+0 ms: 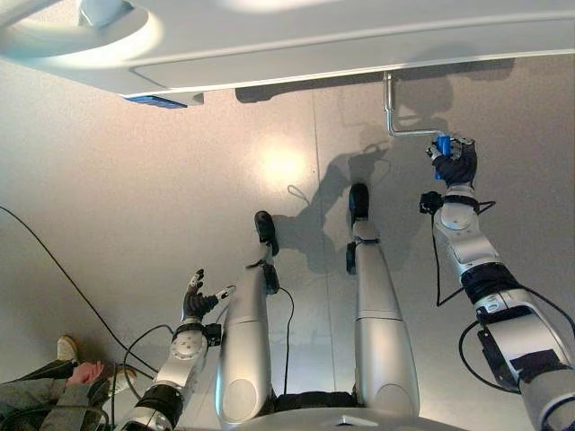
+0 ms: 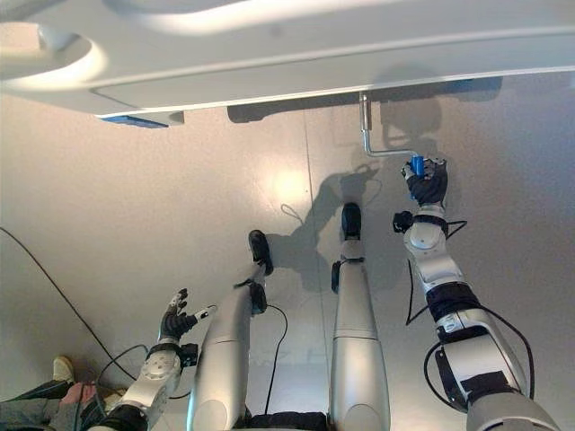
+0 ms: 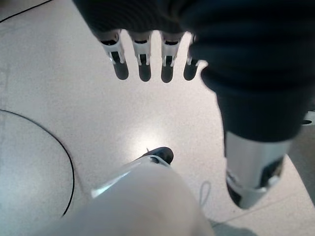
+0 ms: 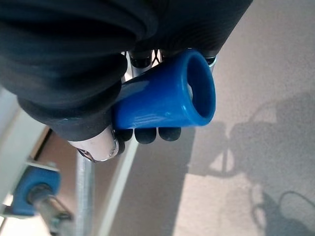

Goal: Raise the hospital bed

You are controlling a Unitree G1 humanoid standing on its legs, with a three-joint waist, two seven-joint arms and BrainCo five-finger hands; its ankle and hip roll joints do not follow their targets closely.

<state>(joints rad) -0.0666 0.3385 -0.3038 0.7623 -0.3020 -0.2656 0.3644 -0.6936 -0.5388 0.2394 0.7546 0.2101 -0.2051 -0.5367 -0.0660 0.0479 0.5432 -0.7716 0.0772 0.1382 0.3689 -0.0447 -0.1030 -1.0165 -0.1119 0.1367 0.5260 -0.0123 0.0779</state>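
Hospital-like room: white hospital bed (image 1: 296, 45) with crank (image 1: 400, 121) over speckled floor (image 1: 135, 197)

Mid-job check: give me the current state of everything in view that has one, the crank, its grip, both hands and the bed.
Right hand: shut on the blue crank grip.
Crank: metal rod hanging from the bed's edge, bent sideways toward the grip.
Left hand: open, low at the robot's left side, holding nothing.
Hospital bed: pale frame across the far side of the eye views; height cannot be judged.
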